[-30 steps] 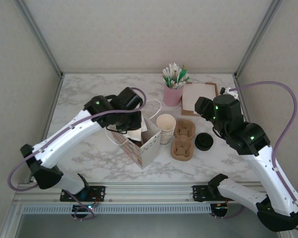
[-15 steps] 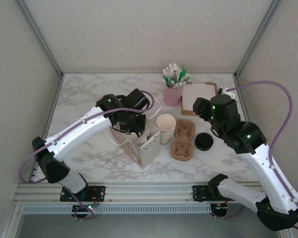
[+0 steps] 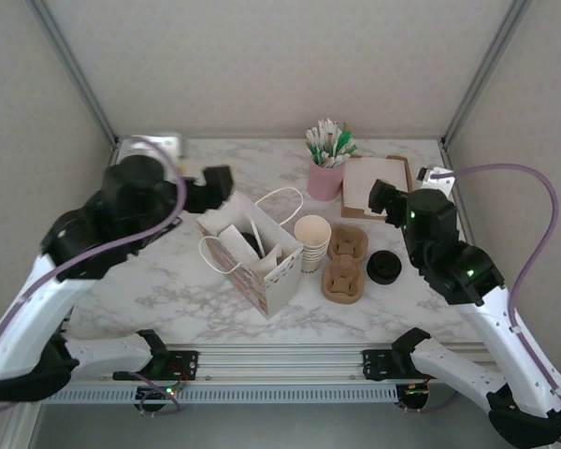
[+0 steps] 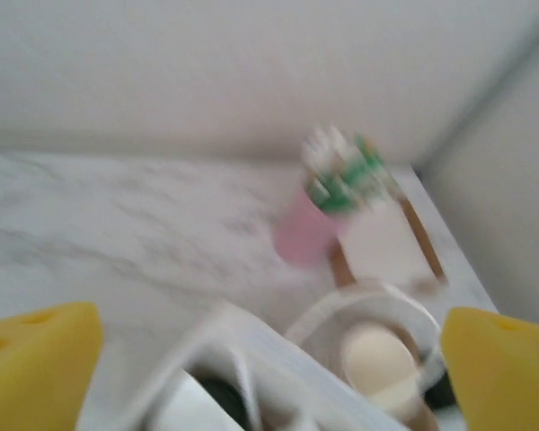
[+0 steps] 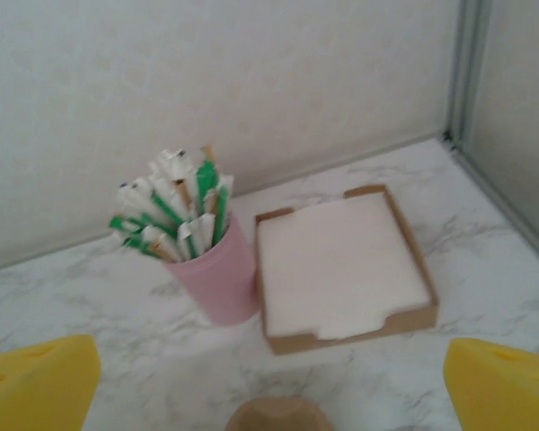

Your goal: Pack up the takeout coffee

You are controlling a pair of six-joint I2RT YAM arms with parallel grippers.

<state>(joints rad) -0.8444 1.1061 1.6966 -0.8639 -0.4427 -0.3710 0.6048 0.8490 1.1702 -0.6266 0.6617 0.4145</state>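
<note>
Above the rear left of the marble table (image 3: 168,281), with the left gripper (image 3: 217,180) lifted high and swung clear of the white paper bag (image 3: 271,276), after reaching down into its mouth half a second ago. Shows yellow fingertips (image 4: 40,355) spread wide at both lower corners of the blurred left wrist view, clamped on nothing. Leaves behind a dark round shape low inside the bag, most likely the black lid of the takeout coffee (image 3: 251,241), glimpsed again from the wrist as a dark patch between the bag's walls. Points to a finished drop and a packed cup, though with too little on show to vouch for an upright stand. Finds the right gripper (image 3: 381,196) parked at the rear right, shifted only slightly over the last second, likewise spread and empty, looking onto the pink cup of green-and-white sticks (image 5: 220,278) and the napkin tray (image 5: 341,269). Leaves untouched the stack of cream cups (image 3: 311,238) just beside the bag, the pulp cup carrier (image 3: 346,264) and the loose black lid (image 3: 383,267) near it. Calls for little more, on this evidence, than a check of the bag's contents.
</note>
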